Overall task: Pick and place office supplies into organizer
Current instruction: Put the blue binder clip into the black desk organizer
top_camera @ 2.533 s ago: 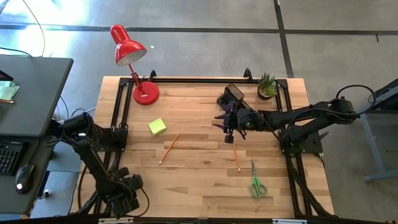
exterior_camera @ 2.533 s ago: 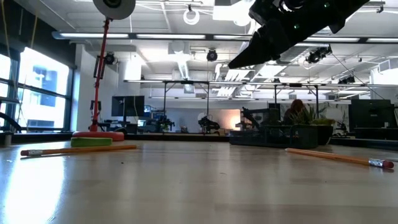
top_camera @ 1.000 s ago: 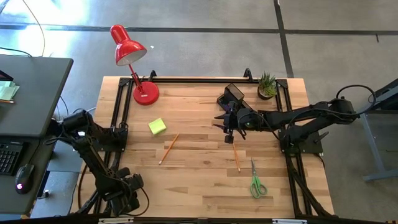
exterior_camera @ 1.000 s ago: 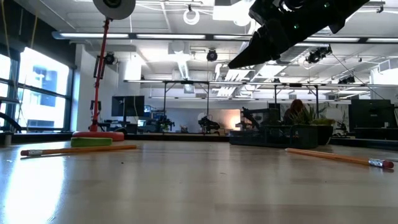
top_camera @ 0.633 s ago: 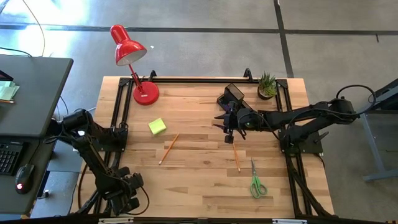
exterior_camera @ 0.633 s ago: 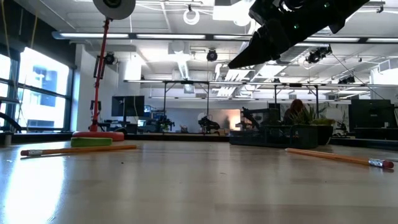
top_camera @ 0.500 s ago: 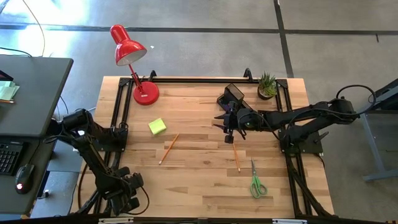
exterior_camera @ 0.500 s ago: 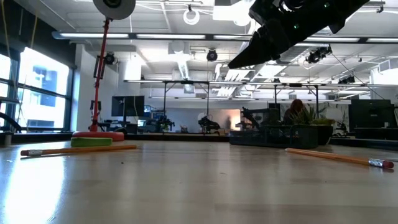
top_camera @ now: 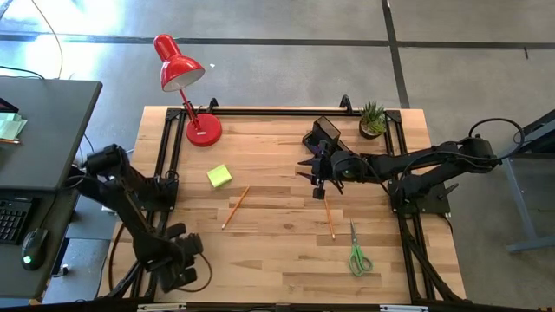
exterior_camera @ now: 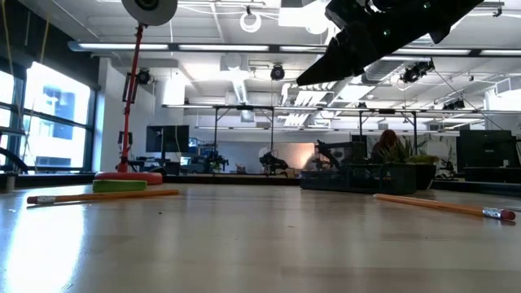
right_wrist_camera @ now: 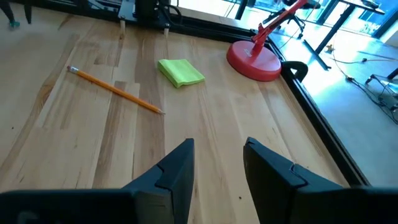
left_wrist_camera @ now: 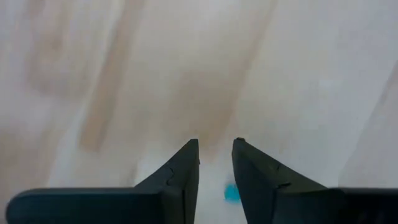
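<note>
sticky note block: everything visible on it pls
The sticky note block is a yellow-green square pad of stacked paper, lying flat on the wooden table. It sits left of centre, in front of the red lamp's base and just behind the upper end of one orange pencil, apart from both. In the right wrist view its top sheets look slightly curled and uneven. Nothing touches it; neither end effector is near.

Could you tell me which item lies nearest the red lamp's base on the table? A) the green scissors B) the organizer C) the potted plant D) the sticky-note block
D: in the high view the sticky-note block lies just below the lamp base; scissors, plant and organizer all sit toward the table's right side.
</note>
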`<state>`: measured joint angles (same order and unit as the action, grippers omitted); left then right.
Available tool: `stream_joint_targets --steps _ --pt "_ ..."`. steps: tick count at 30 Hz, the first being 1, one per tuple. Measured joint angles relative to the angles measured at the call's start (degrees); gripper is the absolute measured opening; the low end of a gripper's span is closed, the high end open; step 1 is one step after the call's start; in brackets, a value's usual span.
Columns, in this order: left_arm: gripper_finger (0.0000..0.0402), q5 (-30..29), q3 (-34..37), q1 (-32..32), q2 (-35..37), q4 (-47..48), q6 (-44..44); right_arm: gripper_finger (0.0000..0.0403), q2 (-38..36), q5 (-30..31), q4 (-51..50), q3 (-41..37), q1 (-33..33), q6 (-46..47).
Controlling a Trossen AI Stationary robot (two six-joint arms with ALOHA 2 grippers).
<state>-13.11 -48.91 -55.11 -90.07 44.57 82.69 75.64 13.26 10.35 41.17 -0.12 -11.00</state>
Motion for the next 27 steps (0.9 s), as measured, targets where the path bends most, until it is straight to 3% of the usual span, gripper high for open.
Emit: stream_joint_targets --steps 4,10,13,17,22,27 --pt "0.007 0.55 -0.04 3.78 1.14 -0.1 -4.41 0.0129 0.0 -0.01 -0.33 0.0 0.0 0.03" --pt "0.0064 12.99 -0.1 4.53 1.22 -2.47 -4.9 0.0129 0.0 -0.08 -2.68 -0.02 0.0 1.67" --pt "0.0076 15.66 -0.1 2.92 1.24 -2.81 -3.77 0.0129 0.0 -0.35 -2.96 -0.02 0.0 2.14" --pt "0.0105 13.4 -0.1 0.6 1.22 -2.95 -0.36 0.0129 0.0 -0.49 -3.23 -0.02 0.13 2.14" --pt "0.0148 6.54 -0.12 -1.33 0.52 -3.2 1.89 0.0129 0.0 -0.73 -2.73 -0.02 0.13 2.14" --pt "0.018 7.52 -0.14 -1.15 -2.49 -3.44 2.1 0.0129 0.0 -0.73 -2.78 -0.02 0.13 2.14"
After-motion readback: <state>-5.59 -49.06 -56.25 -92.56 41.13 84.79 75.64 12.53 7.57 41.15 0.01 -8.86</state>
